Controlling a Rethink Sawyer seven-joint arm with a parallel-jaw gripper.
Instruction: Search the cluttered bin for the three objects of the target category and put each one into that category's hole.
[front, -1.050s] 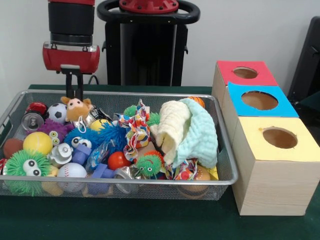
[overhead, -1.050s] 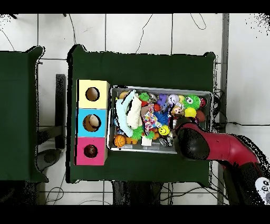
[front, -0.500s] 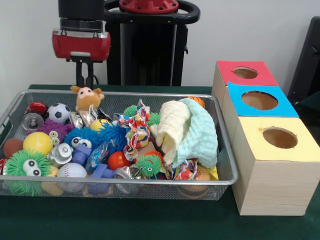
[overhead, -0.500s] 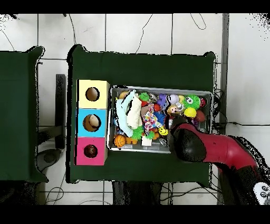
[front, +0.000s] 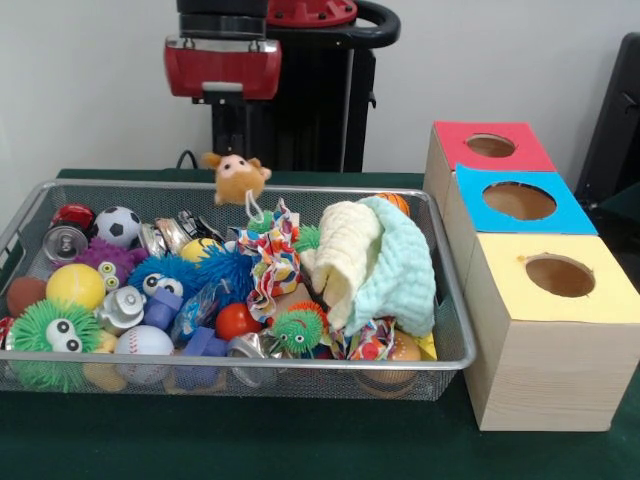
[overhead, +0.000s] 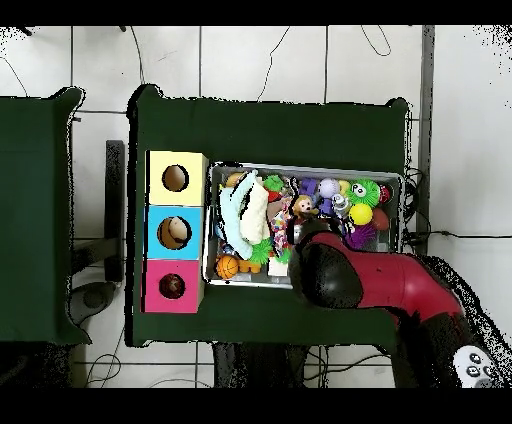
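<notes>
In the front view, the gripper (front: 232, 140) hangs in the upper middle of the frame, its fingers dark against the dark pedestal behind, closed on the top of a small tan plush animal (front: 237, 178). The toy dangles clear above the wire bin (front: 452, 320), over the bin's far rim, with a thin white loop (front: 253, 208) trailing from its underside toward the patterned cloth (front: 272, 262) below. At the right of the frame stand three boxes — red box (front: 488, 146) farthest, blue box (front: 518, 200) in the middle, yellow box (front: 553, 275) nearest — each with a round hole on top.

The grip looks slight, only on the toy's upper edge, so a quick swing toward the boxes could shake it loose back into the clutter. The trailing loop could also catch on the cloth or the bin rim and drag the toy out of the fingers.

In the overhead view, the red arm (overhead: 400, 285) reaches in from the lower right and its dark wrist covers the gripper. The plush animal (overhead: 301, 208) shows just above the wrist, near the middle of the bin (overhead: 300, 167). The boxes sit at the left of the frame, touching the bin's left side. The pale towels (overhead: 243, 212) are heaped between toy and boxes — a low carry could brush them.
</notes>
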